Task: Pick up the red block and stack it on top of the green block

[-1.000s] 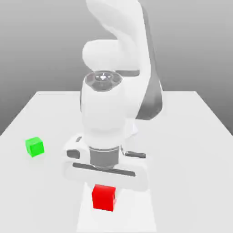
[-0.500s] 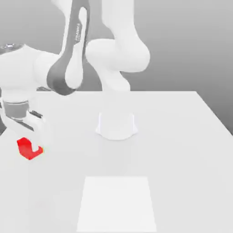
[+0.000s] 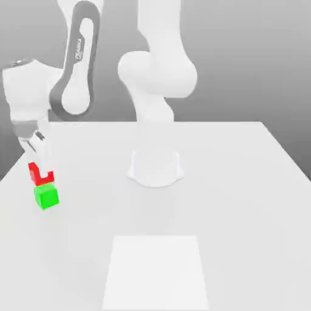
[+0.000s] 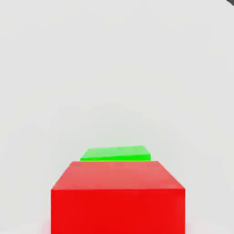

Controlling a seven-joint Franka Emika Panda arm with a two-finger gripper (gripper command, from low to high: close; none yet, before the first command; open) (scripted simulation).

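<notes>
The pincer (image 3: 42, 169), at the exterior view's left, was closed on the red cube (image 3: 34, 175). Below it, the green cube (image 3: 47, 197) rested on the table (image 3: 231, 212); whether red and green touched could not be told. The arm's base (image 3: 155, 170) and a white panel (image 3: 155, 273) lay toward the exterior view's right of the pincer.

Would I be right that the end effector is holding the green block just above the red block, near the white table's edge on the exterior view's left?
The colours are swapped: in the exterior view, the end effector holds the red block just above the green block.
</notes>
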